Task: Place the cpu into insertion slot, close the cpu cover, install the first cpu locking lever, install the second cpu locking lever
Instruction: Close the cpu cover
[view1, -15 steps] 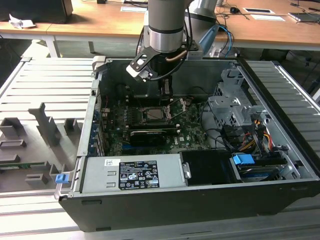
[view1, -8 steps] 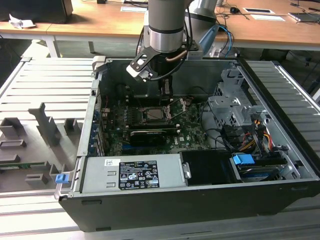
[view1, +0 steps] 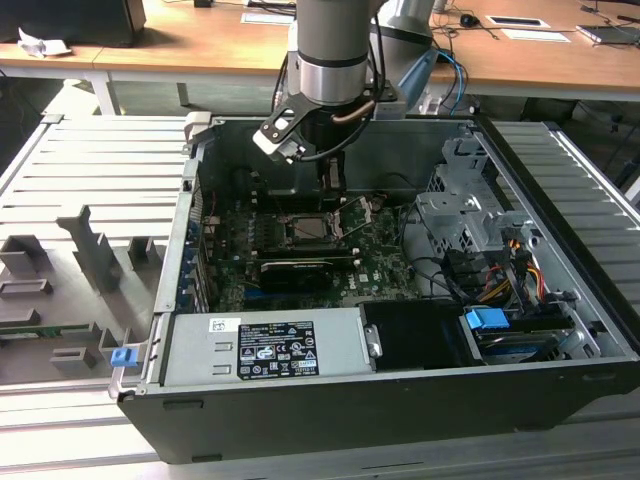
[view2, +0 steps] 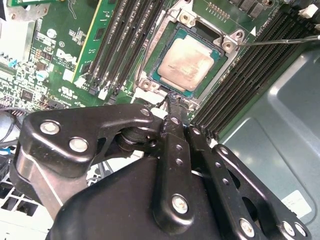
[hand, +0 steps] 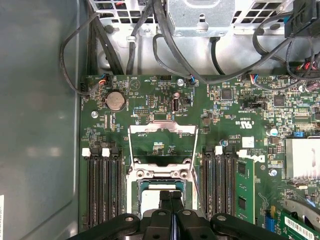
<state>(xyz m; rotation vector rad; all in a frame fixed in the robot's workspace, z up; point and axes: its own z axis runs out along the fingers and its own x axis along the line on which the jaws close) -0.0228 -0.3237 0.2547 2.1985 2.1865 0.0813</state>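
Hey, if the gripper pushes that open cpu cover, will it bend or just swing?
Probably swing: the cpu cover looks like a stiff metal frame hinged at the insertion slot. Thin and windowed, so likely light, perhaps springy if pushed off-centre.

Robotics lab or electronics workbench setup. Open computer case (view1: 400, 400) sits below the tool (view1: 333, 180), motherboard (view1: 385, 250) exposed, on a ribbed metal tabletop (view1: 590, 180). Grey fixture blocks (view1: 90, 250) lie well off to the exterior view's left of the tool. Wooden desks (view1: 200, 50) with papers (view1: 268, 15) stand beyond it.
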